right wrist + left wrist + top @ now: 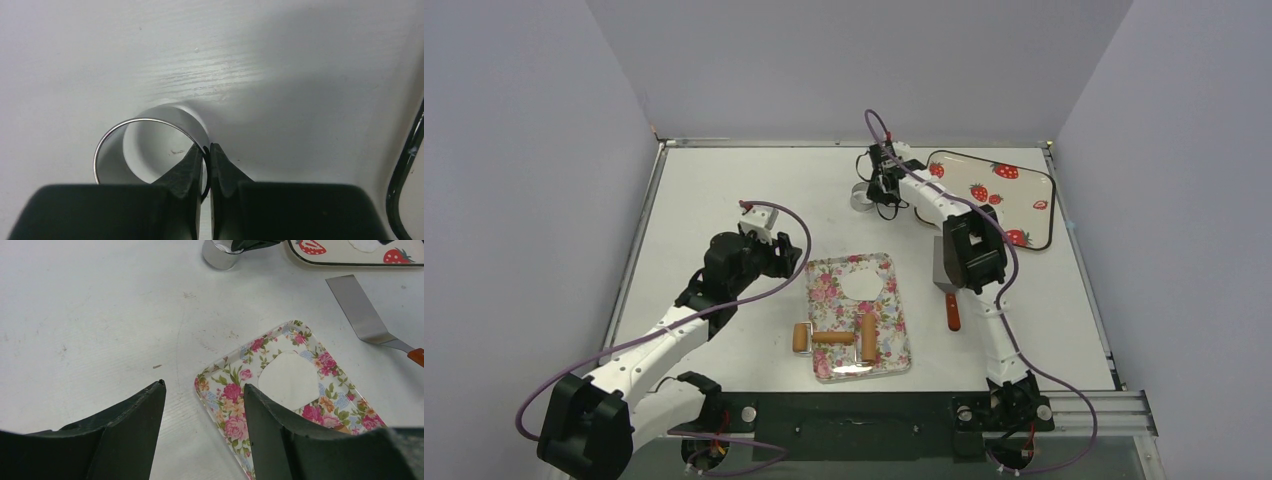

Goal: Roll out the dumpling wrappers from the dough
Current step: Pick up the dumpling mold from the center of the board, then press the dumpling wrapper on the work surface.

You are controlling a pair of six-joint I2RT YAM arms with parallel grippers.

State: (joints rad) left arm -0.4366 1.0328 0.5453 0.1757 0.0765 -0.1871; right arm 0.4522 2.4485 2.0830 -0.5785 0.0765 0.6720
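The dough (864, 285) lies as a flattened white patch (290, 380) on the far half of the floral tray (824, 300). My right gripper (882, 190) is at the far middle of the table, shut on the wall of the hollow silver ring (150, 145), one finger inside it and one outside (206, 146). The ring (861, 197) stands on the table. My left gripper (202, 385) hangs open and holds nothing, just left of the floral tray's far corner (225, 405). A white dumpling wrapper (365, 244) shows partly at the frame's edge on the strawberry tray.
The brown wooden roller (834, 338) lies across the near half of the floral tray. A spatula (946, 270) with a red handle lies on the table under the right arm. The strawberry tray (1004, 195) is at the back right.
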